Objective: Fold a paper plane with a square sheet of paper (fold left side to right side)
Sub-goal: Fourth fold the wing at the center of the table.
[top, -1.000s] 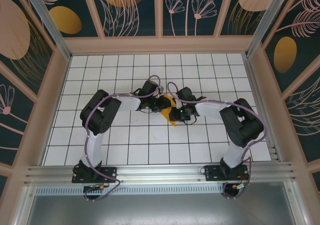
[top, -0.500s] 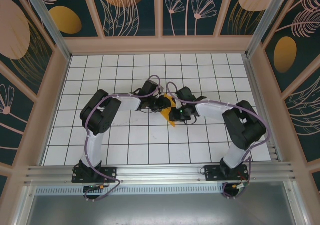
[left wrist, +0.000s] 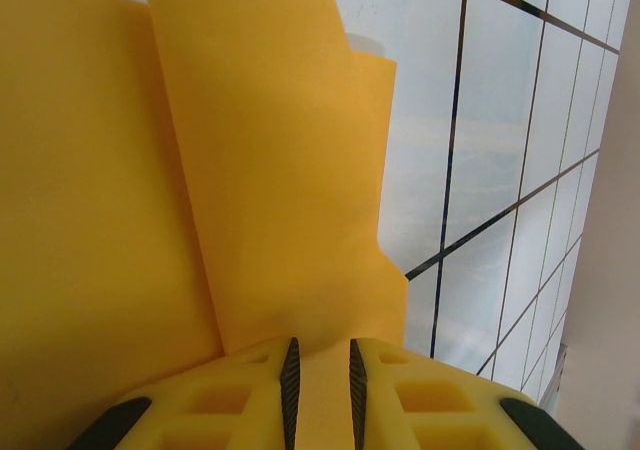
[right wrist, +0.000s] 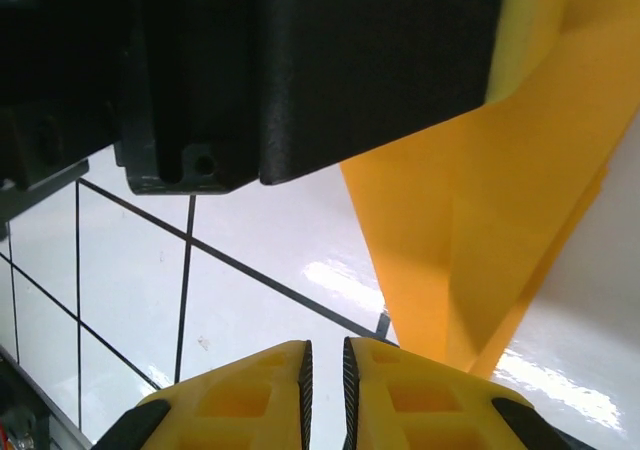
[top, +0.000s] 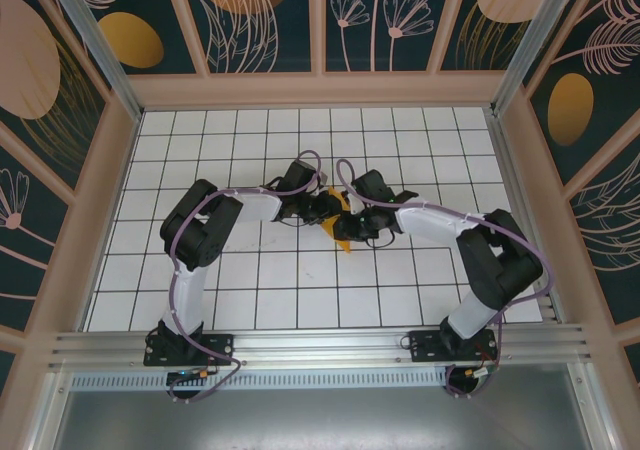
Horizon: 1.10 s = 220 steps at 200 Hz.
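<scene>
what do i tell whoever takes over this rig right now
Grip: the left end effector is part open, with its fingertips on the paper. The right end effector is part open with nothing seen in its jaws, close beside the paper and the left one.
Where: the paper is mid table, between the two arms.
Done: some folds are in; layers overlap and one end is pointed.
Left: it is not a finished plane yet. The remaining folds are probably for the right arm to make while the left one holds.
</scene>
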Available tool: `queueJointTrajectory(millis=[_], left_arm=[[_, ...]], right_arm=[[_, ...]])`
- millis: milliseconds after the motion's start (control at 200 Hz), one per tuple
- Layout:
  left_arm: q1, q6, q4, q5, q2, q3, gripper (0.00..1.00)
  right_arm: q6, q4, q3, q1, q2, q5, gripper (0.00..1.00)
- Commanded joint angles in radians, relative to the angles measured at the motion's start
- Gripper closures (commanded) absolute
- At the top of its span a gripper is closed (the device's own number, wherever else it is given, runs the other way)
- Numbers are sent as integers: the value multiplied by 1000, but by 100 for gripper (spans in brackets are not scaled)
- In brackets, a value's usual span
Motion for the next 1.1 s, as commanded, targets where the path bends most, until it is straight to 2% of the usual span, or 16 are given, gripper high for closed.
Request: queueJointTrajectory(millis=[0,180,1096], left_arm=[[-6,28,-100,-76,54,-27,76],[-5,29,-105,-78,55,-24,76],[-5,33,-114,-84,58,-19,76]], right_arm=[[21,3,-12,5,34,-11,81],[13,-14,-18,5,80,-12,81],[10,-12,-58,-3,104,4,81]])
